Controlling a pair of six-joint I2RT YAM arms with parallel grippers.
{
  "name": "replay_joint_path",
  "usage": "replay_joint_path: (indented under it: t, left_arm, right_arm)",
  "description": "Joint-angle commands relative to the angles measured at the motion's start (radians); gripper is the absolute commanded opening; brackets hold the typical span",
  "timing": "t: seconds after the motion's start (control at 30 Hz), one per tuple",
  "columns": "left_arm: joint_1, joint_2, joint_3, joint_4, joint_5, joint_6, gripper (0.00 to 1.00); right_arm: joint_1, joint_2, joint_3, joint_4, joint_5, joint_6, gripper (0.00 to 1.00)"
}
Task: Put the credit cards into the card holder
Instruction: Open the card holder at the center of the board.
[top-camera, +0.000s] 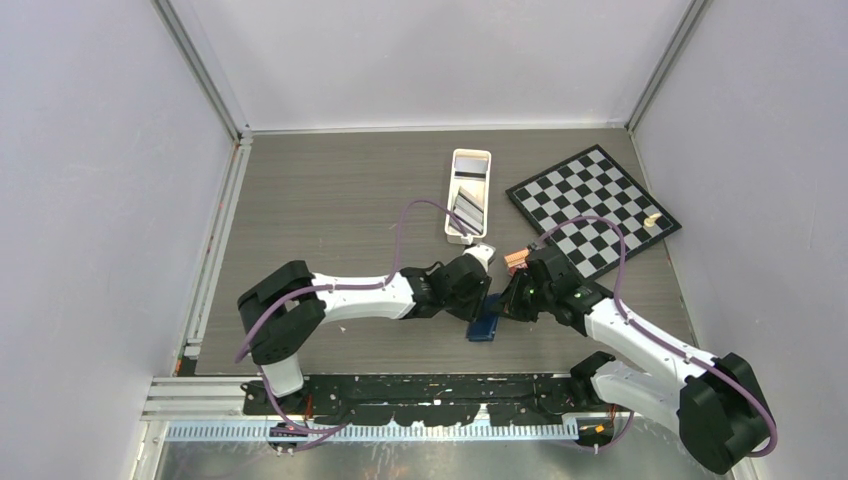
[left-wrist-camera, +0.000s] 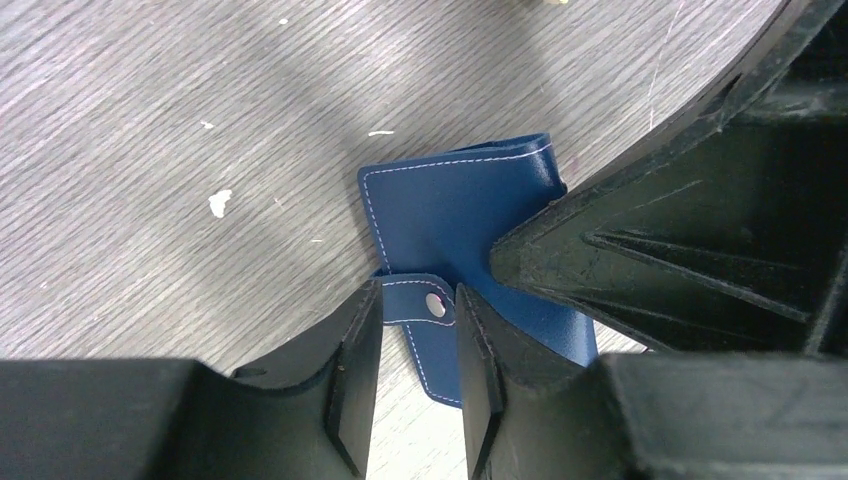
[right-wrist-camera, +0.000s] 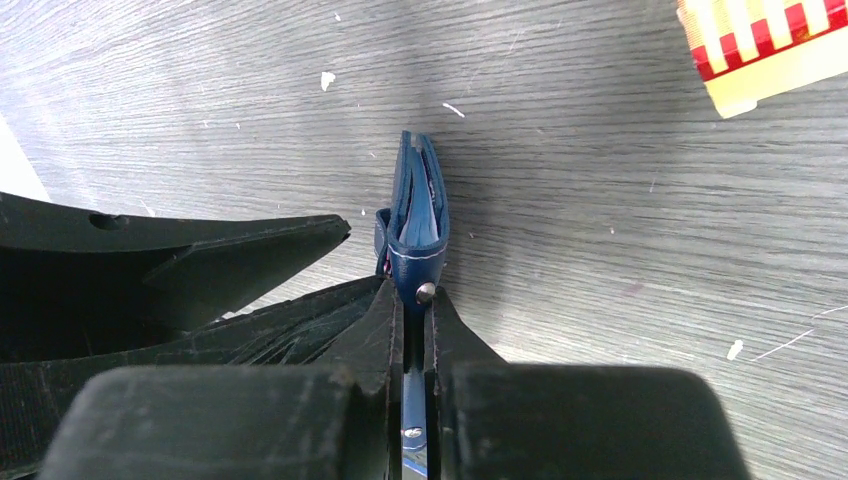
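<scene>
The card holder is held folded at the near middle of the counter, between the two arms. Whether it touches the counter cannot be told. In the right wrist view it is seen edge-on, with its lighter blue inner leaves showing at the far end. The right jaws are clamped together on its near edge, one on each face. The left jaws are set apart on either side of the clasp strap. The metal snap is seen in the gap between them, and no squeeze on the strap can be made out. The credit cards are seen lying in the white tray farther back on the counter, well apart from the card holder. A chessboard is laid to the right of the tray. A red and yellow striped pack is placed just beside the chessboard's near left edge.
</scene>
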Motion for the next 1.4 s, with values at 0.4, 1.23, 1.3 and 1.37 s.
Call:
replay_joint_path:
  t: [0.4,1.23,1.3,1.37]
  left_arm:
    - [-0.014,0.036,0.050,-0.174,-0.081,0.010,0.25]
    - [-0.015,0.096,0.033,-0.084,0.004,-0.021,0.26]
    - [-0.015,0.095,0.029,-0.076,0.014,-0.021,0.29]
    - [-0.016,0.093,0.021,-0.063,0.020,-0.025,0.33]
  right_arm:
    - [0.005,0.009,0.008,0.003,0.032,-0.013,0.01]
    - [0.005,0.019,-0.009,0.014,0.044,-0.011,0.00]
    - [0.005,0.021,-0.009,0.014,0.044,-0.010,0.00]
    - [0.004,0.021,-0.011,0.015,0.044,-0.011,0.00]
